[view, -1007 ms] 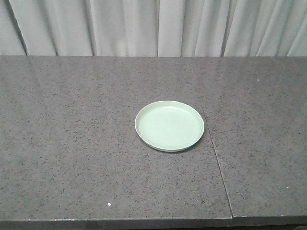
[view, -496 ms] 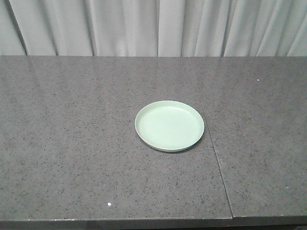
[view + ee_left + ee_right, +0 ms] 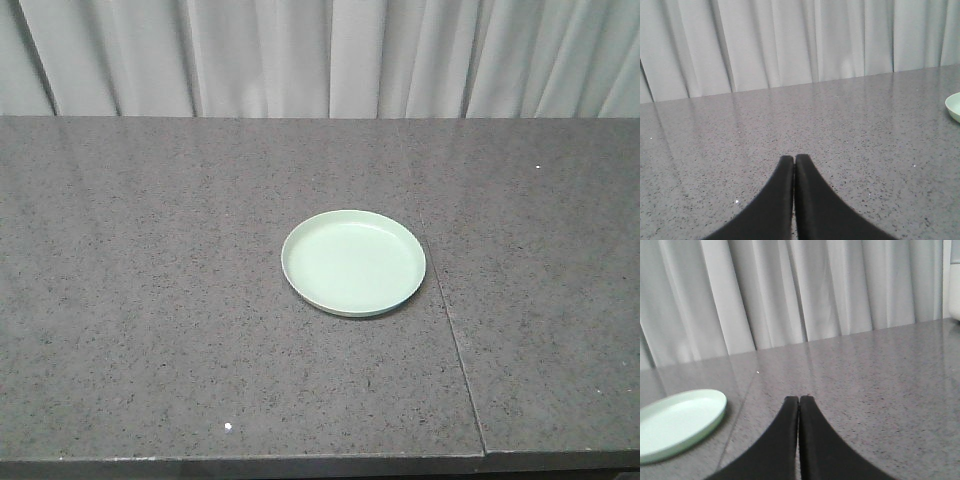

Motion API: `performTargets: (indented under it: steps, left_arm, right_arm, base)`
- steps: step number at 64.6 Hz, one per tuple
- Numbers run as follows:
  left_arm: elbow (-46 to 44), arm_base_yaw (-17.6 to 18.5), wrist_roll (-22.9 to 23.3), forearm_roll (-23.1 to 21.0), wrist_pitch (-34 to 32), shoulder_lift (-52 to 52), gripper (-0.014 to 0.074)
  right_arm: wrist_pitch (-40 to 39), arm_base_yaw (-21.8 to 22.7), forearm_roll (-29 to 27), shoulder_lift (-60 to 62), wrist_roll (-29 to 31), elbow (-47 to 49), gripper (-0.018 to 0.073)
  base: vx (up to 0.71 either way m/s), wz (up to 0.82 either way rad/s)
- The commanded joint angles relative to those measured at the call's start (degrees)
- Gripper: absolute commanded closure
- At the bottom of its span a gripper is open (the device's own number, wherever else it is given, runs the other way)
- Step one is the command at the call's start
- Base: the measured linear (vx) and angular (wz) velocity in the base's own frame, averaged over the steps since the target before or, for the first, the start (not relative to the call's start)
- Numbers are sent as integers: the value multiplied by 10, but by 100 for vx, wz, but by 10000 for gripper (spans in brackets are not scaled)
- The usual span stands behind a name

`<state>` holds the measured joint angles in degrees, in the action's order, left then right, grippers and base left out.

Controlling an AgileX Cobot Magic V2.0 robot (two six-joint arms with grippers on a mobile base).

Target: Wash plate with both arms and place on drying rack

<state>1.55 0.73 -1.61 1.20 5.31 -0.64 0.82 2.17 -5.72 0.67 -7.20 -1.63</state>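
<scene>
Though only wrist views catch them | left pincer closed | right pincer closed | plate on counter

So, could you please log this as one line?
round pale mint-green plate flat on grey speckled countertop; left gripper shut, empty; right gripper shut, empty

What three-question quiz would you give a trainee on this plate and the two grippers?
1. True or false: the mint-green plate lies flat and empty on the grey speckled countertop.
2. The left gripper is: A open; B shut on the plate; C shut on nothing.
3. Which wrist view shows more of the plate, left or right?
Key: 1 true; 2 C; 3 right, where it lies beside the right gripper, also shut.
</scene>
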Motion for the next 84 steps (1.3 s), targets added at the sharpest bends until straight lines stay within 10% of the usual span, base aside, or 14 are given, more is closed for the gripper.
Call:
performTargets:
  steps: [1,12,27,38,51,84]
  left_arm:
    - [12,-1,6,0,-43,-4,602]
    - [12,-1,6,0,-43,-4,602]
    - [12,-1,6,0,-43,-4,602]
    - [12,-1,6,0,-43,-4,602]
    - [12,-1,6,0,-43,-4,602]
    - [12,-1,6,0,-43,-4,602]
  right_arm:
    - [-67,4,-70,6,-45,-10,567]
    - [-77,4,-191,6,-86,-4,567]
    - [76,4,-169,-16,-27,148,526]
    - [181,4,-179,-91,76,264,275]
    - [124,4,-193,-154,89,281,-27]
    - [441,4,-325,-521,372,633,24]
  base:
    - [0,0]
    - [0,0]
    - [0,0]
    - [0,0]
    - [0,0]
    - [0,0]
